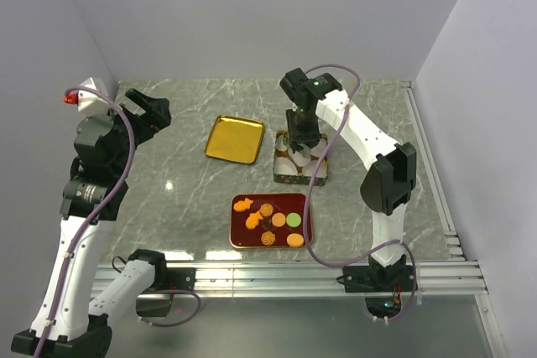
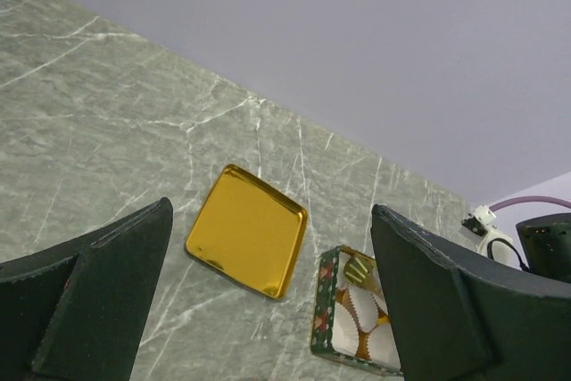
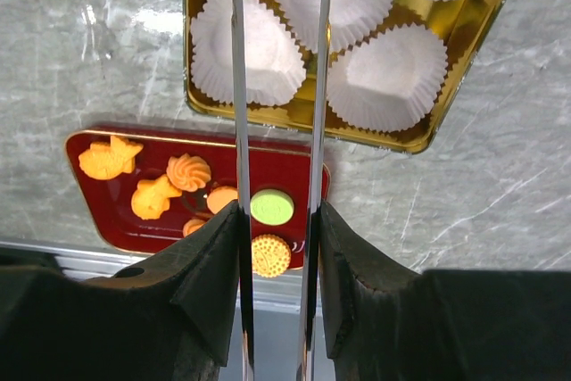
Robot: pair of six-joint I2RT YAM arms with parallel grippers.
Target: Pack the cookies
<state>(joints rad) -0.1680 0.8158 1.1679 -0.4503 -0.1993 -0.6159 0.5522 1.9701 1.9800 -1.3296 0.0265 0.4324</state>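
Your right gripper has its fingers set narrow, pressed against the outer sides of metal tongs. The two thin blades run parallel with a gap between them and reach over the open tin of white paper cups. Their tips are out of view, so you cannot tell whether they hold anything. The cookies lie on the red tray just beside the tin, nearer the arm bases. Your left gripper hangs over the surface, fingers wide and empty, well apart from the gold lid.
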